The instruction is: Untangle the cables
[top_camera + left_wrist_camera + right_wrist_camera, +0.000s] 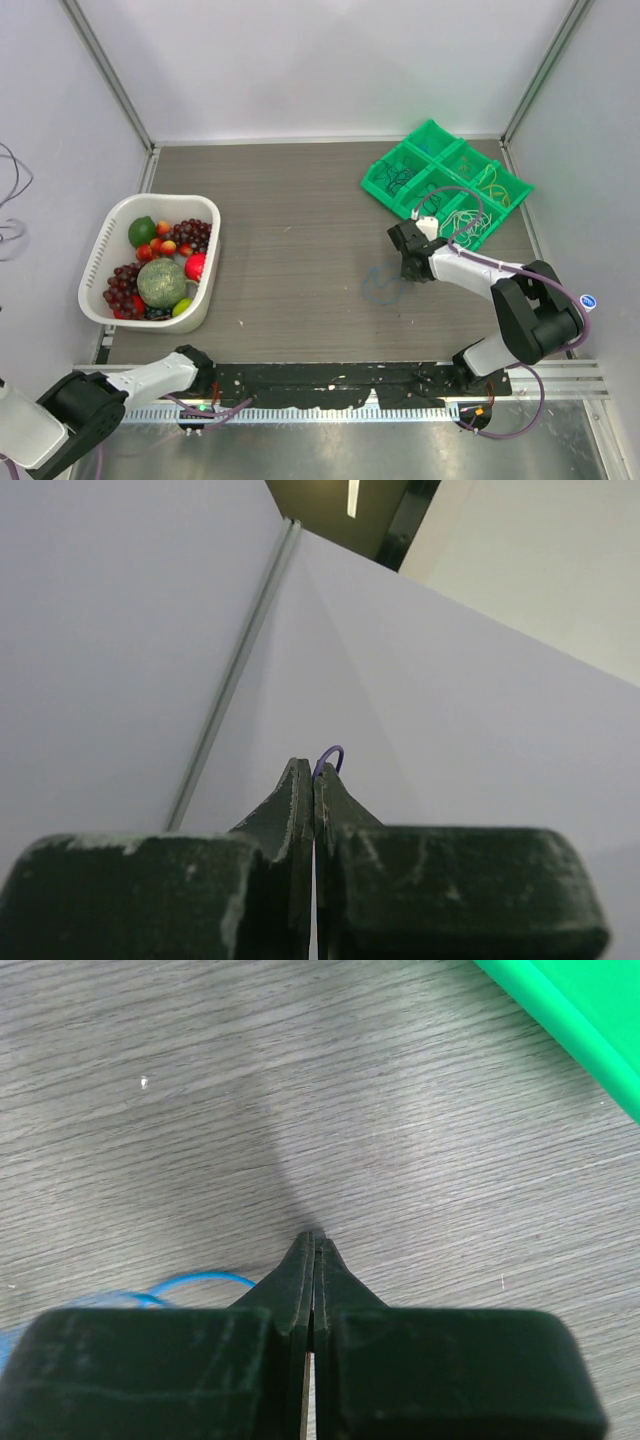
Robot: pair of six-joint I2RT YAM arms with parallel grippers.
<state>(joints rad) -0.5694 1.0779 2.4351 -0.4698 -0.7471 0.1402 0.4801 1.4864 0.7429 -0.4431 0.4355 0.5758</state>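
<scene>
Cables [490, 182]: none seen inside the right jaws, which are pressed shut tip to tip just above the counter [300, 230]. One blue cable [205, 1279] lies loose on the counter just beside the right jaws, on their left in the wrist view, curling away under the finger body; cannot tell if it touches. Top view puts that loop [382, 285] near mid-counter, well clear of the green tray [430, 128]. The tray sits far right, skewed, with the rest of the cables sorted in its compartments: dark, yellow and white strands. Left jaws are also shut, moving high above the near left edge and aimed at the wall [120, 630]. A small purple loop [331, 754] pokes out at their tips; cannot tell if it's pinched. White basket [100, 250] of fruit [160, 282] stands on the left.
</scene>
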